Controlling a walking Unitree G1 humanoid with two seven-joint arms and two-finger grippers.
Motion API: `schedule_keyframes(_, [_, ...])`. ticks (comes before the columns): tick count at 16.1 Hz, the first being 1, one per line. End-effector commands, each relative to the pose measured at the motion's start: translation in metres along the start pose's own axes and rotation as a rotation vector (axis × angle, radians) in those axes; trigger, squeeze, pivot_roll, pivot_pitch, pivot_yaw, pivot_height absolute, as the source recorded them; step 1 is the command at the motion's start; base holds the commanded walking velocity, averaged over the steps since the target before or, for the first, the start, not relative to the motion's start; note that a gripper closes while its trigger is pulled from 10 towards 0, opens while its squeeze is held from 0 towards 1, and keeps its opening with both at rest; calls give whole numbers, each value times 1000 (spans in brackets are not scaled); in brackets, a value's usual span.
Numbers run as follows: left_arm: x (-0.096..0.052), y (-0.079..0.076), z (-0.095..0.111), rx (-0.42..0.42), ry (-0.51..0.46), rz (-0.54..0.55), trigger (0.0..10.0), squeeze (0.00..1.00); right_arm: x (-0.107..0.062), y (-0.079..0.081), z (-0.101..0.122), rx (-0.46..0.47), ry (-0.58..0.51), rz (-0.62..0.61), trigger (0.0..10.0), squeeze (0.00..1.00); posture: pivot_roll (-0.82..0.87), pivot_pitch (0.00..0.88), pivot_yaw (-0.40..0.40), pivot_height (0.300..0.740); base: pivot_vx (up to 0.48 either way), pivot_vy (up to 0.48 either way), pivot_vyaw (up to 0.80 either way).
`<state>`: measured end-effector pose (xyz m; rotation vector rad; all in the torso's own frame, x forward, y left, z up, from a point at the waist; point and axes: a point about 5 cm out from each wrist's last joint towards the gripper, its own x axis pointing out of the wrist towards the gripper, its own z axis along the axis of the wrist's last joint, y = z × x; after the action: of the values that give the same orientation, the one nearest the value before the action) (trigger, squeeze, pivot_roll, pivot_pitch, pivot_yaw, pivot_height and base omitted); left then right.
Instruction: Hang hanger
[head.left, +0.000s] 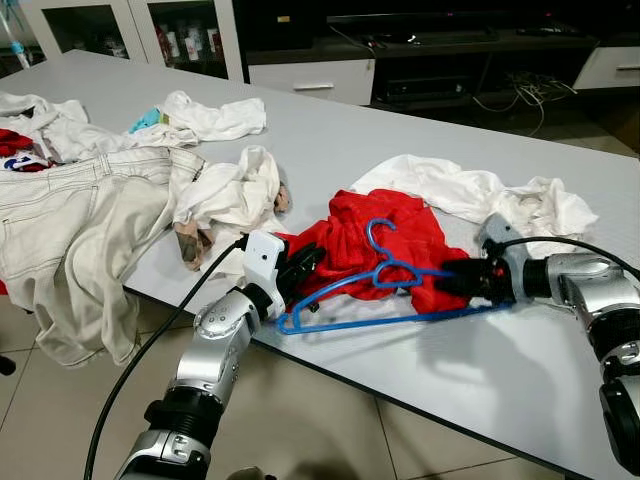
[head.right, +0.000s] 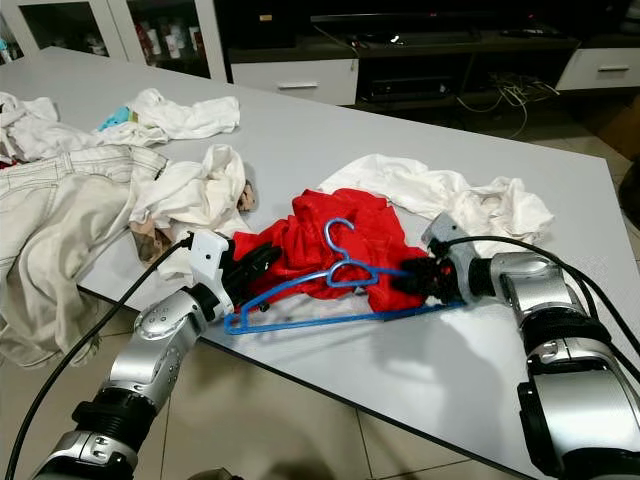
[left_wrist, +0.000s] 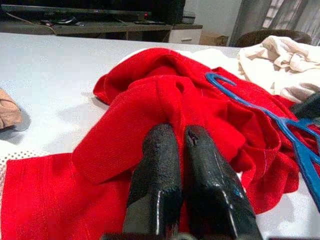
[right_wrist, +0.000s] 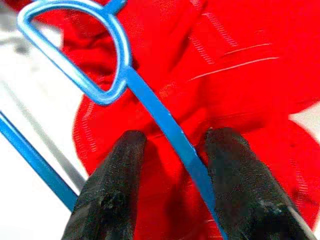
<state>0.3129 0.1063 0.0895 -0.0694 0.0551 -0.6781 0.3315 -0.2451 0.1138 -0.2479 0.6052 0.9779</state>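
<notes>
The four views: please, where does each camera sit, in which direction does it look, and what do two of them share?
Left eye view: on the head, looking forward and down at the table; both silver arms show.
Right eye view: beside it, same scene.
Left wrist view: on the left wrist, looking along the left gripper, its fingers together against the red garment.
Right wrist view: on the right wrist, looking along the right gripper, its fingers apart around a bar of the blue hanger.
Shared: both wrist views show the red garment and the blue hanger.
</notes>
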Motion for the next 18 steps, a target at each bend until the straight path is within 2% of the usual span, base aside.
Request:
schedule_keyframes(1, [1, 0, 5, 25, -10, -5, 10000, 0, -1, 1, -1, -14, 32, 33, 10000, 0, -40, 0, 20, 740, 0, 0, 0])
schedule_keyframes(6, [0, 0, 5, 25, -10, -3, 10000, 0, 0, 3, -2, 50, 27, 71, 10000, 0, -37, 0, 18, 740, 0, 0, 0])
schedule_keyframes(8, [0, 0, 5, 25, -10, -2, 10000, 0, -3, -1, 4, 104, -22, 52, 10000, 0, -36, 0, 17, 740, 0, 0, 0])
schedule_keyframes(9, [0, 0, 4, 25, -10, -1, 10000, 0, -4, -1, 6, 115, -30, 58, 9255, 0, -36, 0, 18, 740, 0, 0, 0])
schedule_keyframes(10, [0, 0, 4, 25, -10, -1, 10000, 0, -5, -1, 6, 121, -29, 72, 3451, 0, -36, 0, 18, 740, 0, 0, 0])
schedule_keyframes(14, [0, 0, 4, 26, -9, -2, 10000, 0, -3, 4, 2, 126, -11, 125, 1922, 0, -41, 0, 20, 740, 0, 0, 0])
schedule_keyframes(15, [0, -1, 4, 26, -10, -3, 10000, 0, 0, 7, -3, 119, 15, 141, 0, 0, -42, 0, 20, 740, 0, 0, 0])
schedule_keyframes(16, [0, -1, 5, 26, -10, -3, 10000, 0, 2, 8, -6, 113, 28, 143, 275, 0, -42, 0, 20, 740, 0, 0, 0])
schedule_keyframes(17, [0, -1, 4, 25, -10, -4, 10000, 0, 4, 10, -9, 106, 44, 144, 6627, 0, -42, 0, 20, 740, 0, 0, 0])
schedule_keyframes(18, [0, -1, 4, 26, -9, -4, 10000, 0, 6, 11, -12, 98, 61, 142, 10000, 0, -42, 0, 20, 740, 0, 0, 0])
